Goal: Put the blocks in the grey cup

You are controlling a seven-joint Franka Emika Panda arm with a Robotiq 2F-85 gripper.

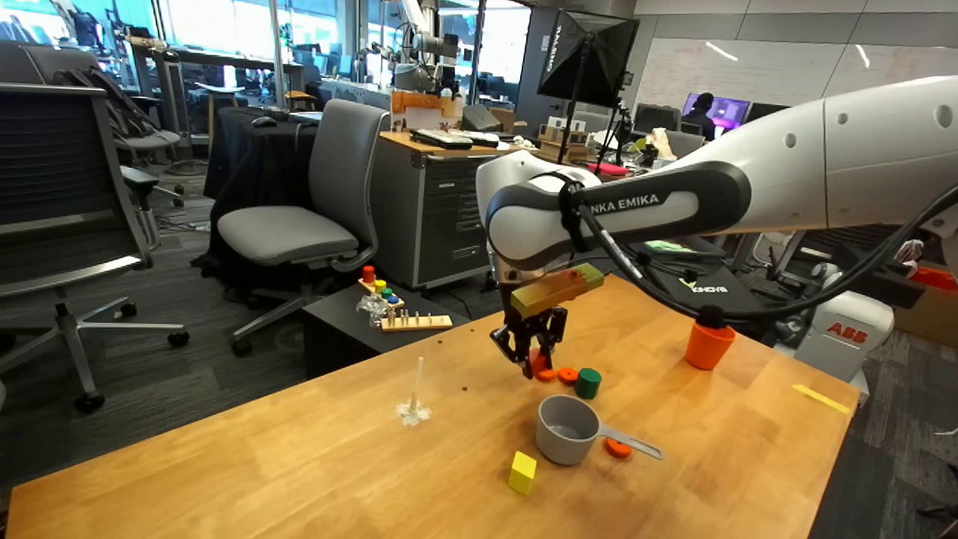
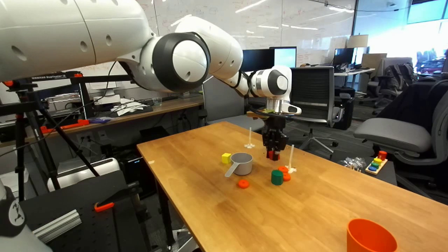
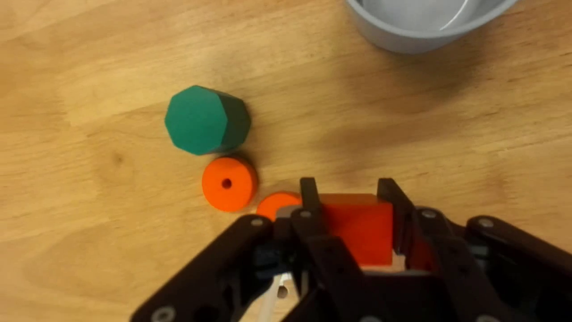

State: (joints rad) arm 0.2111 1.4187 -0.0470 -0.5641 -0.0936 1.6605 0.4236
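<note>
My gripper is shut on the red block, with a finger on each side of it. In both exterior views the gripper holds the red block low over the table; the gap beneath is hard to tell. The green block stands upright on the table, and shows in the wrist view at left. The yellow block lies beside the grey cup. The cup has a long flat handle and stands upright; its near wall shows in the wrist view.
Orange discs lie between the gripper and the green block. Another orange disc lies near the cup's handle. Thin upright sticks are fixed to the table. A bright orange cup stands farther off.
</note>
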